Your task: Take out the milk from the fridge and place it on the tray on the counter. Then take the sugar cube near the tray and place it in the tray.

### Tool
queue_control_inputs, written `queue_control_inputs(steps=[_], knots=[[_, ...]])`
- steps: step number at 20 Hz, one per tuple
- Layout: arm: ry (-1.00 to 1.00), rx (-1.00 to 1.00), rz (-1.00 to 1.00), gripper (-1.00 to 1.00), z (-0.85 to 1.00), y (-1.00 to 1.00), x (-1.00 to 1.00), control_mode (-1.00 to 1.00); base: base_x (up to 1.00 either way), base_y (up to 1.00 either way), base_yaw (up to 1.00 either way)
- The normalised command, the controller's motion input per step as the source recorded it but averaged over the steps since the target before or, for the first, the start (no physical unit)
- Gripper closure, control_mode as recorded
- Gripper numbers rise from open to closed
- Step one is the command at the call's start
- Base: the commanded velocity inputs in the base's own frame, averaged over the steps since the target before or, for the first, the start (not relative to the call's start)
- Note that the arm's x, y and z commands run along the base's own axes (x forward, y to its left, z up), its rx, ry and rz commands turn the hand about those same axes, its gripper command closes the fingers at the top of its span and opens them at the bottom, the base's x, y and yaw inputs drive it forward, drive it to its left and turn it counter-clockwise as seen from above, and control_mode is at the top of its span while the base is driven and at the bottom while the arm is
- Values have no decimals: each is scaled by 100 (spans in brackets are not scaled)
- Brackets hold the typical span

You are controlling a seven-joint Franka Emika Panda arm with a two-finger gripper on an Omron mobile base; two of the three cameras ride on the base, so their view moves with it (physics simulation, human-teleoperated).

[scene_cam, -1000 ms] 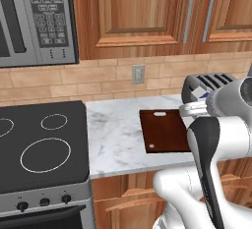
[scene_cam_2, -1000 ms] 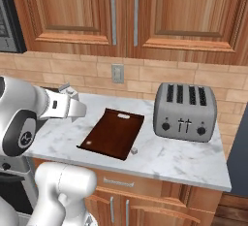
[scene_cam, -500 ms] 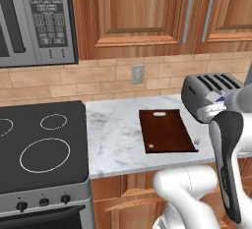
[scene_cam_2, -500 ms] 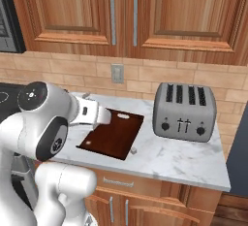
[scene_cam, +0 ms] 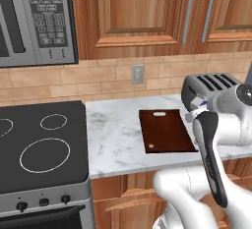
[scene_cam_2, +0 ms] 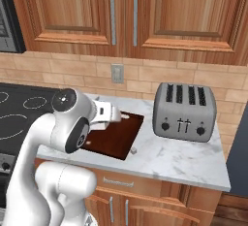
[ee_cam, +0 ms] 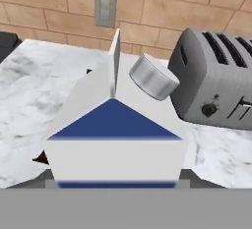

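The arm has swung across from the left, and the tool (scene_cam_2: 114,113) now hangs over the tray (scene_cam_2: 121,140), jaws partly spread and clamped on the milk (ee_cam: 115,134). The carton is ready to be lowered. The sugar cube (scene_cam_2: 133,149) waits on the surface (scene_cam_2: 184,159), just beside the tray's right edge.

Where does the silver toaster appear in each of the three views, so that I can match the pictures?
Left base view: the toaster is at the far right, on the counter.
Right base view: right of centre, to the right of the tray.
Hand view: upper right, behind the milk carton.
Shared landmark: the wall outlet, to the toaster's left in every view.
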Motion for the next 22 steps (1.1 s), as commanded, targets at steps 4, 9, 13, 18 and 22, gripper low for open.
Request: queue_control_inputs(steps=[4, 9, 13, 18, 22], knots=[[-4, -9, -5, 100, -58, 29, 87, -100, 0, 0, 0], [0, 0, -6, 100, -35, 13, 84, -100, 0, 0, 0], [0, 1, -3, 100, -10, 0, 51, -100, 0, 0, 0], [1, 9, 0, 100, 0, 0, 15, -100, 0, 0, 0], [4, 9, 0, 100, -2, 0, 3, -100, 0, 0, 0]])
